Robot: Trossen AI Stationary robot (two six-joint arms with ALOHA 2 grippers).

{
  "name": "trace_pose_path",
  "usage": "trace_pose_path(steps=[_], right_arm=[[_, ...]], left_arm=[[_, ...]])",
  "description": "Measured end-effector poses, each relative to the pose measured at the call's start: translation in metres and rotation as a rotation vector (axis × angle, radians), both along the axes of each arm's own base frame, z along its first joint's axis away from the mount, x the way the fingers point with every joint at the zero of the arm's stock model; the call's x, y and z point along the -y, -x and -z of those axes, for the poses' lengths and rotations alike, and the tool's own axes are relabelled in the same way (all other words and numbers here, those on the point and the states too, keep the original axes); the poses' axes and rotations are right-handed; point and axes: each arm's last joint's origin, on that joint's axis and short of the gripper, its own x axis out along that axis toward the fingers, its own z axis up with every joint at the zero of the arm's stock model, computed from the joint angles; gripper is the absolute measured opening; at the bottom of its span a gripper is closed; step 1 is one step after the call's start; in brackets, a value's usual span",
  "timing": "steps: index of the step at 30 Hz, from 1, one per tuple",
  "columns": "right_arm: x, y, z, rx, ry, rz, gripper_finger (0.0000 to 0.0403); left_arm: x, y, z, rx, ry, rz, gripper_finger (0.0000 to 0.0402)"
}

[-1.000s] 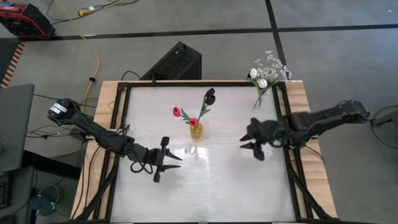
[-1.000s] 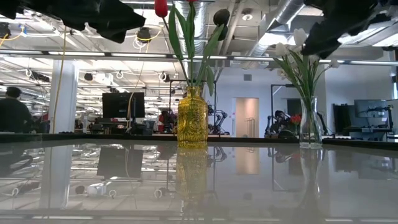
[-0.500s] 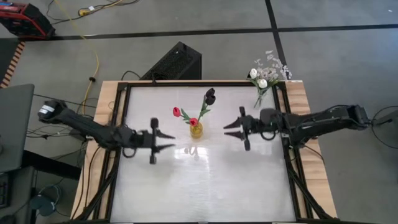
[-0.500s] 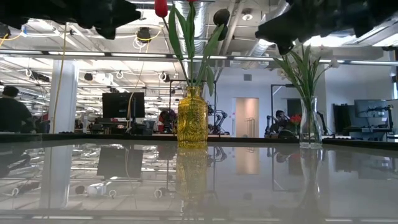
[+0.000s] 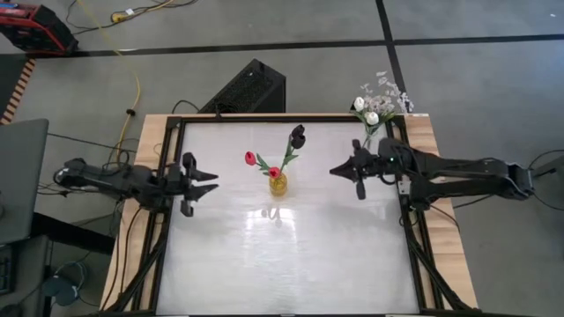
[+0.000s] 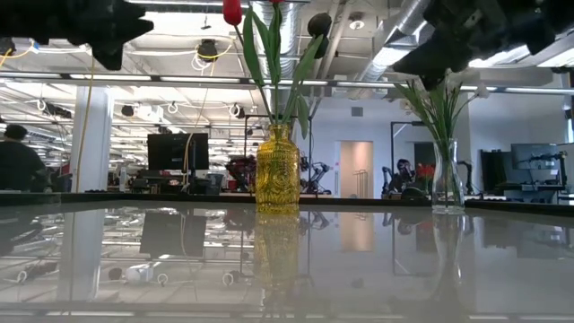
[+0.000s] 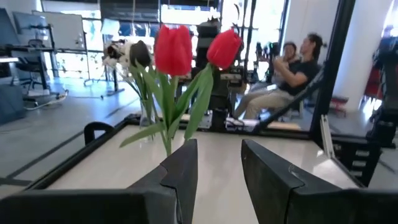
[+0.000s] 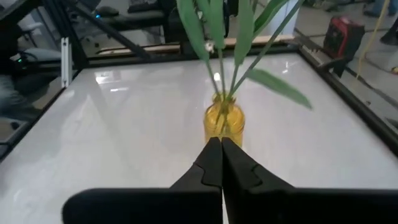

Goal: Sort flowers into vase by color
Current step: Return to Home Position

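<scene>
Tabletop (image 5: 291, 264), white and glossy, lies nearest and mirrors the ceiling lights. Farther in, at mid-depth, both arms hang above it, one from either side. The left gripper (image 5: 214, 181) hovers at 9 o'clock from the yellow vase (image 5: 278, 184), well apart from it. Its fingers (image 7: 185, 169) stand parted by a moderate gap with nothing between them. The right gripper (image 5: 337, 170) hovers at 3 o'clock from the same vase, nearer to it but not touching. Its fingers (image 8: 211, 163) are pressed together, holding nothing, and point at the vase. The yellow vase stands upright near the table's middle. Two red buds (image 5: 250, 158) lean out of it toward 10 o'clock. Two dark blooms rise from it toward 1 o'clock on long green stems. Beyond that, at the table's 1 o'clock corner, the clear vase (image 6: 446, 184) stands upright against the frame. It holds the white buds (image 5: 365, 110), and the sprays of tiny white blossoms (image 5: 388, 88) spread past the table's far edge. Just past that edge at 11 o'clock a black box (image 5: 248, 86) sits on the floor. Farthest off, in the room behind, a dark monitor (image 6: 178, 152) stands, and a person (image 6: 16, 166) sits at 9 o'clock of the low view.
</scene>
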Motion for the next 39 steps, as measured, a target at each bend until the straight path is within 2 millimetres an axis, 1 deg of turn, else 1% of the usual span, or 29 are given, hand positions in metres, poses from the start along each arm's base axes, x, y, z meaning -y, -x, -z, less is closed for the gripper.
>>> trace_pose_path(steps=[4,9,13,15,18,21,25,30,34,36,39], right_arm=[[-0.007,0.007,0.009,-0.005,-0.014,0.009,0.0034],[-0.012,0.015,0.027,0.019,-0.031,0.006,0.0016],[-0.013,0.021,0.039,0.020,-0.066,0.016,0.0017],[-0.013,0.022,0.044,0.053,-0.076,0.020,0.0023],[-0.013,0.023,0.048,0.098,-0.077,0.021,0.0028],[-0.013,0.024,0.055,0.131,-0.072,0.020,0.0021],[-0.014,0.027,0.065,0.151,-0.080,0.021,0.0017],[-0.014,0.030,0.077,0.153,-0.122,0.032,0.0026],[-0.015,0.034,0.088,0.159,-0.137,0.035,0.0020],[-0.015,0.035,0.091,0.163,-0.137,0.035,0.0019],[-0.015,0.038,0.093,0.219,-0.130,0.031,0.0022]], left_arm=[[-0.001,0.007,0.015,0.025,0.029,0.003,0.0112],[-0.002,0.009,0.032,0.033,0.066,0.009,0.0112],[-0.002,0.008,0.047,0.026,0.092,0.011,0.0112],[-0.002,0.008,0.051,0.025,0.107,0.008,0.0112],[-0.002,0.007,0.055,0.034,0.117,0.005,0.0112],[-0.002,0.006,0.058,0.044,0.126,0.007,0.0112],[-0.001,0.006,0.058,0.040,0.133,0.016,0.0112],[-0.001,0.006,0.059,0.032,0.134,0.029,0.0112],[0.000,0.006,0.060,0.024,0.132,0.062,0.0112],[0.000,0.005,0.061,0.012,0.130,0.066,0.0112],[0.000,0.005,0.063,-0.009,0.128,0.065,0.0112]])
